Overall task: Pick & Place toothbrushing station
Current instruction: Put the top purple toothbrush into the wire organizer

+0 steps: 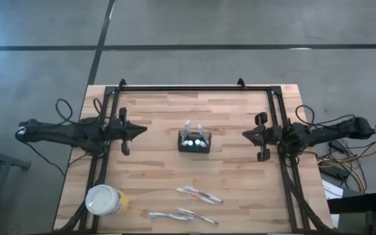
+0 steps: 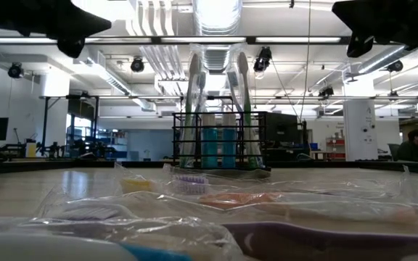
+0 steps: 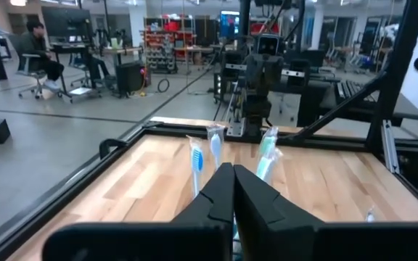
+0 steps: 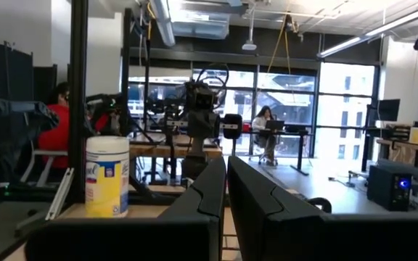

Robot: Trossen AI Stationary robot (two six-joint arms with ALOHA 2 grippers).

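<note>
Two arms sat parked at opposite sides of your table, both clear of the work. Your left gripper hung near the left edge with its fingers pressed together on nothing, pointed across at the caddy. Your right gripper mirrored it near the right edge, fingers likewise closed and empty.

The small black mesh caddy stood upright at the middle of the table, between the two grippers and well apart from each. Toothbrushes stood in it, heads up; the low view showed them rising above its rim, still in clear wrappers. In the left wrist view a blue-headed brush and a green-headed one showed past the closed fingers.

Loose wrapped toothbrushes lay flat on the wood toward the near edge, in front of the caddy, with another pair closer still to the edge. A round white tub with a yellow label stood at the near left corner, apart from everything else.

Beyond the table, a person sat at a desk in the left wrist view; another seated person showed far off in the right wrist view.
</note>
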